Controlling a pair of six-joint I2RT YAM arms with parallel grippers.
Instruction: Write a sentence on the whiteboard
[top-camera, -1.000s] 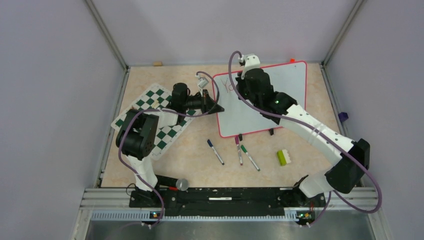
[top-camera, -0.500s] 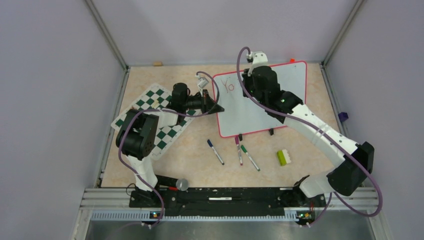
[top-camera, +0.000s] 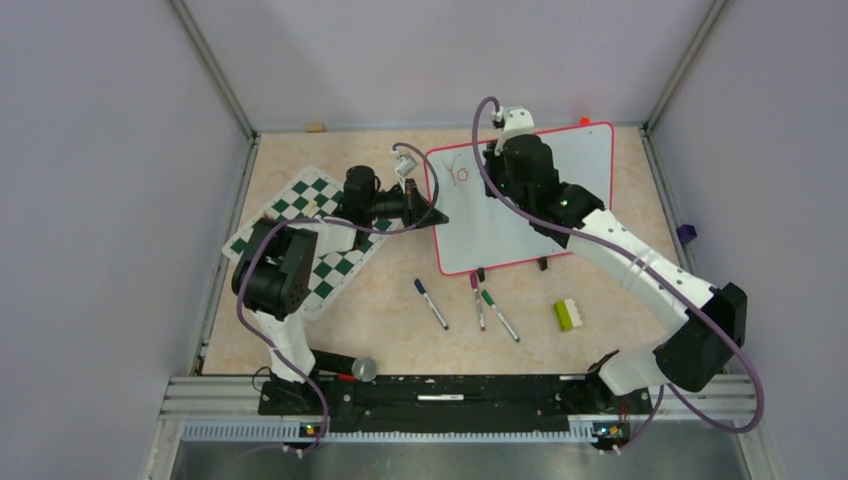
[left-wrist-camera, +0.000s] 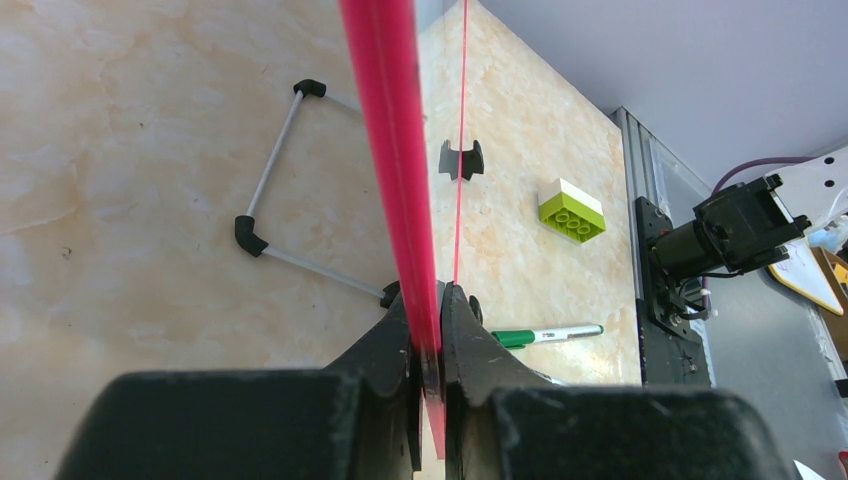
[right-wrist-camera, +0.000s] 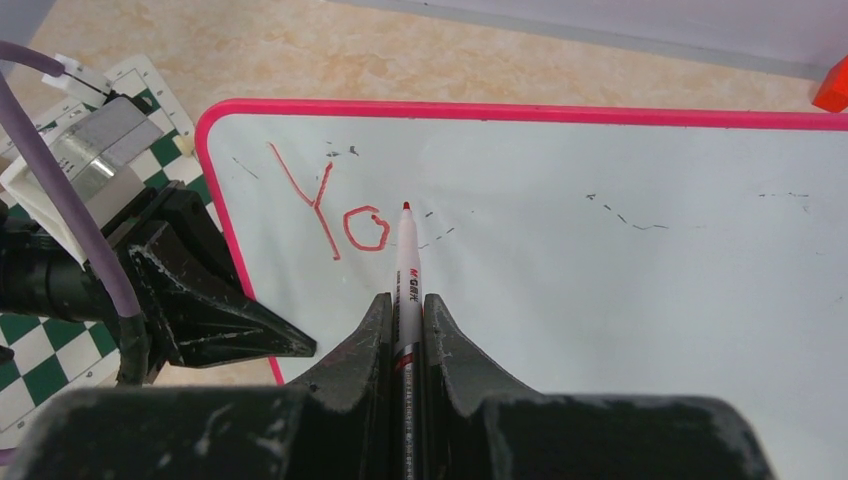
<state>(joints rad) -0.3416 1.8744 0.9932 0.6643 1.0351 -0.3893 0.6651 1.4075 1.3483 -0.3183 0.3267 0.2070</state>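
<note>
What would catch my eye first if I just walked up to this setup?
The red letters "Yo" stand near the far left corner of the whiteboard, and the right gripper holds a red marker just beside them. At the board's left edge, the left gripper pinches the pink frame.

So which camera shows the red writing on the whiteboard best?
The right wrist view: the red writing, "Yo", is large and sharp, the marker tip beside it. The top view shows it tiny, at the whiteboard's corner; the left wrist view sees only the pink frame, edge-on.
</note>
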